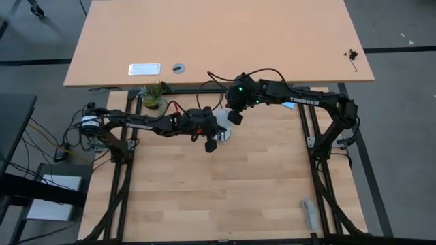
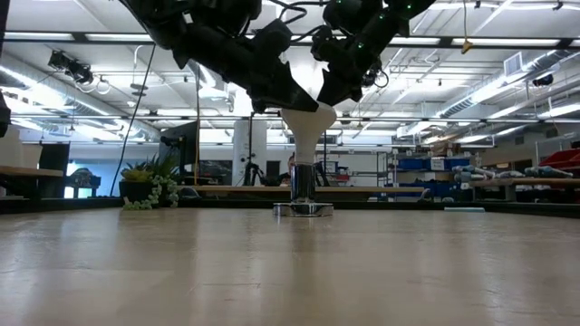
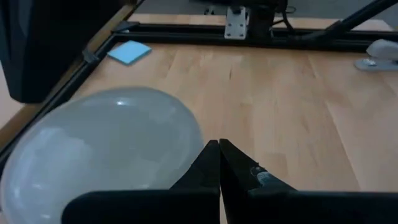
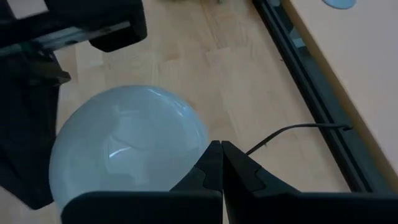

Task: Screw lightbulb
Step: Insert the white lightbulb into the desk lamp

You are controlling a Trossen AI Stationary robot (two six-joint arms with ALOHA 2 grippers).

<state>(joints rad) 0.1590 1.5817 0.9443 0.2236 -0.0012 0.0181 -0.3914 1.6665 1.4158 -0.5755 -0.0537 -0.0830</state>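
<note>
White and smooth, the pear-shaped bulb (image 2: 306, 122) stood upright with its narrow neck down in a shiny socket (image 2: 304, 206) on the pale wood table (image 1: 204, 197). Both dark arms reached in over it. The left gripper (image 3: 219, 149) and right gripper (image 4: 221, 149) were pinched together beside the globe, holding nothing.

Bulb (image 2: 308, 122): white. Socket (image 2: 304, 207): silver. Tabletop (image 1: 225, 197): pale wood grain. Note (image 3: 129, 52): blue. Plant (image 1: 152, 94): green.

Wood table (image 1: 204, 197) w/ silver socket (image 2: 303, 208), potted plant (image 1: 152, 95), grey bar (image 1: 310, 214).
</note>
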